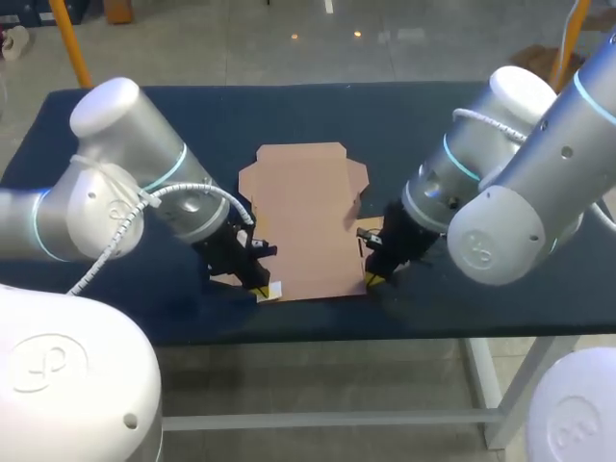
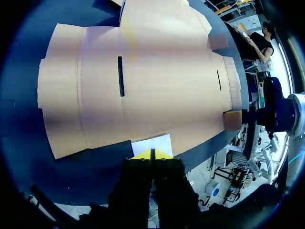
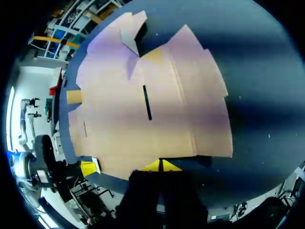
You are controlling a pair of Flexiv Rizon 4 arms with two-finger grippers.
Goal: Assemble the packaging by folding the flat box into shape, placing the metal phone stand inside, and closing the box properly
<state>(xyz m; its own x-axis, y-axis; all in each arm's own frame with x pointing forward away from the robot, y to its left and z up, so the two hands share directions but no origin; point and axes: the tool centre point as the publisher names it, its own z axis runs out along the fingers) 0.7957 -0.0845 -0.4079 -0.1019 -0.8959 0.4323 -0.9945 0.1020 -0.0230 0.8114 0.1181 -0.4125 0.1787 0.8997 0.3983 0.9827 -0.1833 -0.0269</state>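
Observation:
A flat brown cardboard box blank (image 1: 306, 221) lies unfolded on the dark blue table (image 1: 192, 115), with slots and side flaps showing. My left gripper (image 1: 258, 288) is at its front left corner, fingers shut, tips down beside a small white patch (image 2: 153, 143) on the blank's (image 2: 143, 81) near edge. At the front right corner my right gripper (image 1: 373, 279) is shut too, its yellow tips (image 3: 160, 166) nearly together at the edge of the blank (image 3: 152, 109). The blank's thin edge most likely sits between the right fingers, and maybe between the left ones too. No metal phone stand is in view.
Bare table surrounds the blank on all sides, with a wide strip behind it. The front table edge (image 1: 318, 332) runs close below both grippers. In the right wrist view my left gripper's yellow tip (image 3: 89, 167) shows at the blank's other corner.

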